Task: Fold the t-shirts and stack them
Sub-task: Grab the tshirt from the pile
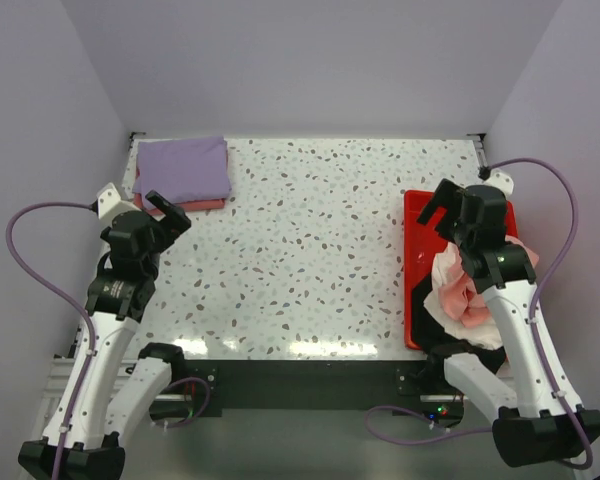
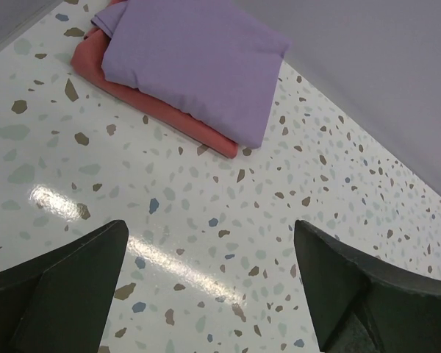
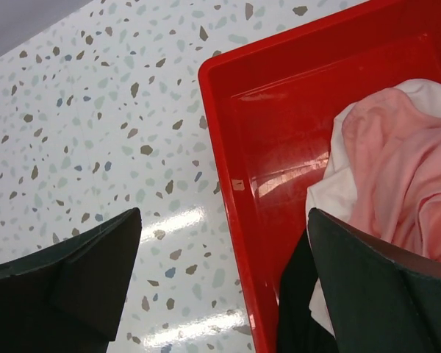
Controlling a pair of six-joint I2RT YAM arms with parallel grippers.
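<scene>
Top external: you had lavender shirt (image 1: 183, 168) folded atop salmon shirt (image 1: 198, 205), far left. Pale pink shirt (image 3: 397, 162), white shirt (image 3: 331, 187) and black shirt (image 1: 423, 298) lay crumpled in red tray (image 1: 420, 215), right. Left gripper (image 2: 209, 224) and right gripper (image 3: 224, 213) gaped wide, empty.

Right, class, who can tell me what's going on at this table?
Two shirts are folded and stacked at the far left, lavender shirt on salmon shirt. In the tray lie more shirts, crumpled. The left gripper hovers open near the stack; the right gripper, open, hangs over the tray's edge.
</scene>
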